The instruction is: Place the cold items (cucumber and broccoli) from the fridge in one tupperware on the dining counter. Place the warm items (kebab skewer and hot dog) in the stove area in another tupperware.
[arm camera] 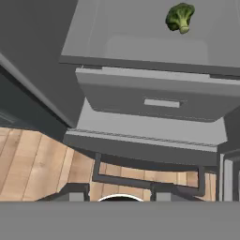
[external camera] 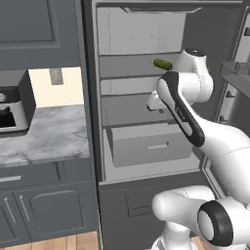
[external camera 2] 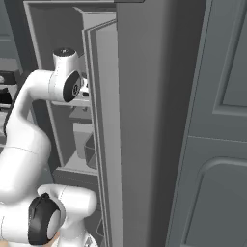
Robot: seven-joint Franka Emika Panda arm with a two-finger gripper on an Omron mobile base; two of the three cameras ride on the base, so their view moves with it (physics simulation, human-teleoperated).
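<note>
The fridge stands open in front of me. A green cucumber lies on an upper shelf, just left of my arm's wrist joint. The broccoli sits on a grey shelf above the closed drawer, at the top right of the hand view. My gripper is held in front of the middle shelves, partly hidden behind my forearm. It is open, with its dark fingertips apart, nothing between them, and touching neither vegetable. The tupperware, kebab skewer and hot dog are out of view.
A closed grey drawer with a handle fills the lower fridge. The open fridge door stands on the right, its bins close to my arm. To the left is a marble counter carrying a dark oven. Wood floor lies below.
</note>
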